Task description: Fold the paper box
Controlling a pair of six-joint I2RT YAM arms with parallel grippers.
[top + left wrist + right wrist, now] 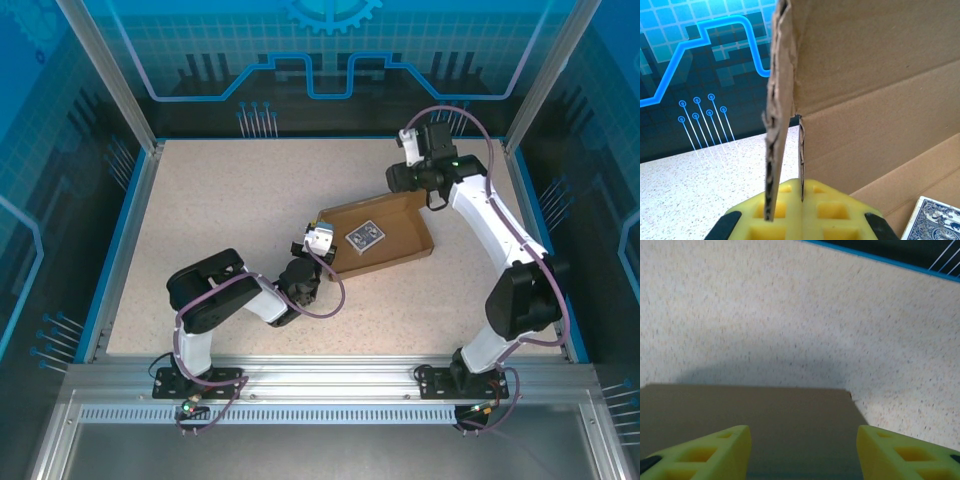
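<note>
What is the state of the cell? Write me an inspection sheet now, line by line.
Surface: speckled beige table, blue-edged.
Job's things: paper box open, partly folded, walls raised.
Clutter: blue-and-white card pack lying inside the box.
Grippers: left gripper shut on the box's wall edge; right gripper open over a cardboard panel, holding nothing.
Cables: purple cables looped along both arms.
Surroundings: blue printed panels, aluminium frame.

Brown corrugated paper box (405, 232): shallow, open-topped, walls upright, right of table (220, 220) centre.
</note>
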